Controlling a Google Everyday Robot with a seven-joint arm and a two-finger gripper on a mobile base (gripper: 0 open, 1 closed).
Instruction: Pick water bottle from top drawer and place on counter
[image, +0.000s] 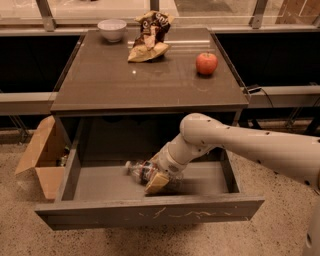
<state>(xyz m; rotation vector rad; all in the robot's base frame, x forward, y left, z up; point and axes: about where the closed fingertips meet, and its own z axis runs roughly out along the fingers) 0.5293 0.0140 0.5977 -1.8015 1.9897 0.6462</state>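
Note:
The top drawer (150, 212) is pulled open under the counter (150, 80). The water bottle (141, 170) lies on its side in the drawer, cap pointing left, its label band partly hidden. My gripper (159, 179) reaches down into the drawer from the right. Its tan fingers (156, 183) are closing round the bottle's right half, and the bottle sits on the drawer floor. The white arm (235, 142) crosses over the drawer's right side.
On the counter stand a white bowl (112, 29), a crumpled snack bag (149, 37) and a red apple (206, 63). An open cardboard box (42, 157) sits on the floor left of the drawer. Dark shelves flank the cabinet on both sides.

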